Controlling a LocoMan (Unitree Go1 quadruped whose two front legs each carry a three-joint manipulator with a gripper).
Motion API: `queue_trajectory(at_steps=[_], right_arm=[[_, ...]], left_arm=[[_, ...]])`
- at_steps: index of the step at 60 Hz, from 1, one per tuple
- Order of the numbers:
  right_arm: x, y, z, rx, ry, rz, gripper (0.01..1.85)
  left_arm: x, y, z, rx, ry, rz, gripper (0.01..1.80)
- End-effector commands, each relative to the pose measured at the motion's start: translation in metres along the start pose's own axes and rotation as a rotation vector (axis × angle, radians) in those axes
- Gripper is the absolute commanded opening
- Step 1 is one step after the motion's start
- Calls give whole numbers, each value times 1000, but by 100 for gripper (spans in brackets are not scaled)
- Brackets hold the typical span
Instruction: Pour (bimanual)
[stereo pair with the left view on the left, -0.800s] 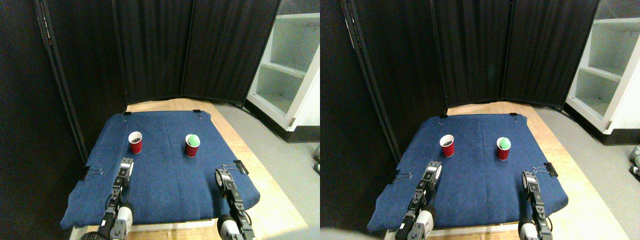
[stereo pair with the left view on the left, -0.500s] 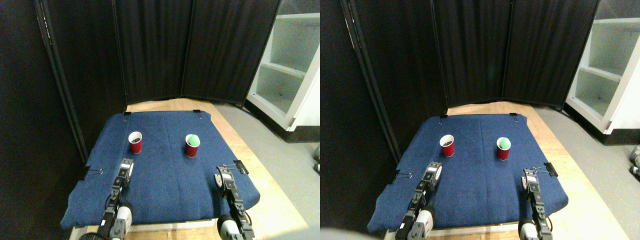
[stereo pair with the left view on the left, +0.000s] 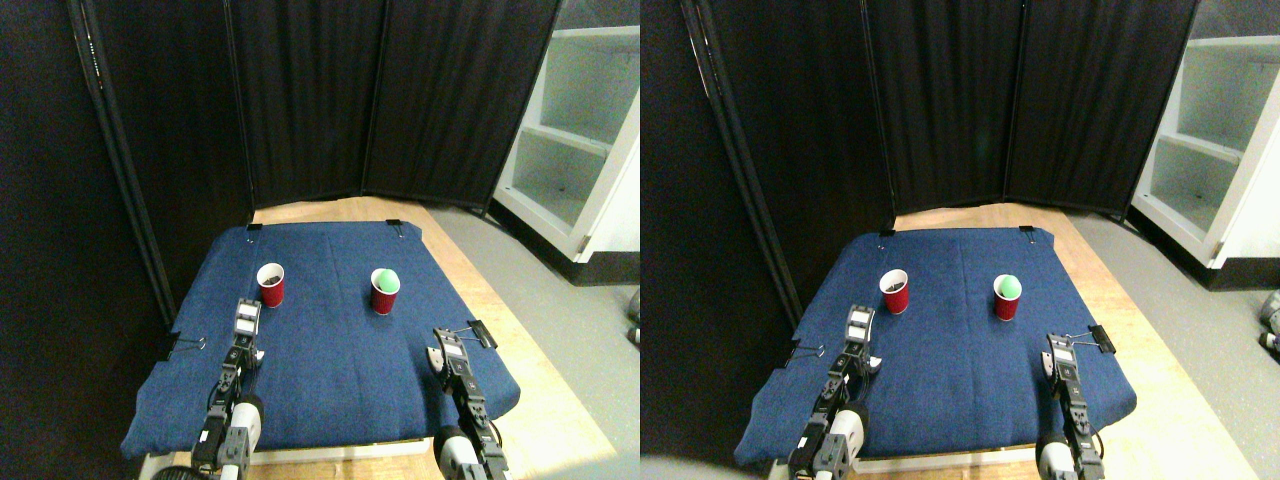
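Two red cups stand upright on the blue cloth (stereo pair with the left view on the left: 330, 350). The left cup (stereo pair with the left view on the left: 270, 285) has a white inside with something dark in it. The right cup (stereo pair with the left view on the left: 385, 291) shows green at its mouth. My left gripper (stereo pair with the left view on the left: 245, 318) is just in front of the left cup, a short gap away. My right gripper (stereo pair with the left view on the left: 446, 350) hovers near the cloth's right edge, well short of the right cup and to its right. Neither gripper holds anything that I can see.
The cloth is clipped to a wooden board (stereo pair with the left view on the left: 500, 310) with black binder clips (stereo pair with the left view on the left: 481, 334). Black curtain panels (stereo pair with the left view on the left: 390, 100) close the back and left. A white shelf unit (stereo pair with the left view on the left: 580, 150) stands at the right on grey floor.
My left gripper has risen and moved forward, closer to the left cup. The right gripper has barely shifted. The cups have not moved.
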Motion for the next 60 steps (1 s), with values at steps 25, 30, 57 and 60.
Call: queue_trajectory(at_steps=[25, 30, 57, 60], right_arm=[[15, 16, 18, 218, -182, 131, 33], [17, 17, 16, 267, -199, 139, 39], [34, 18, 7, 635, -187, 65, 62], [35, 19, 7, 674, -179, 67, 63]], left_arm=[[17, 0, 15, -204, -185, 36, 93], [20, 1, 15, -249, -228, 35, 90], [23, 5, 15, -620, -274, 167, 99], [24, 5, 15, -664, -270, 177, 98]])
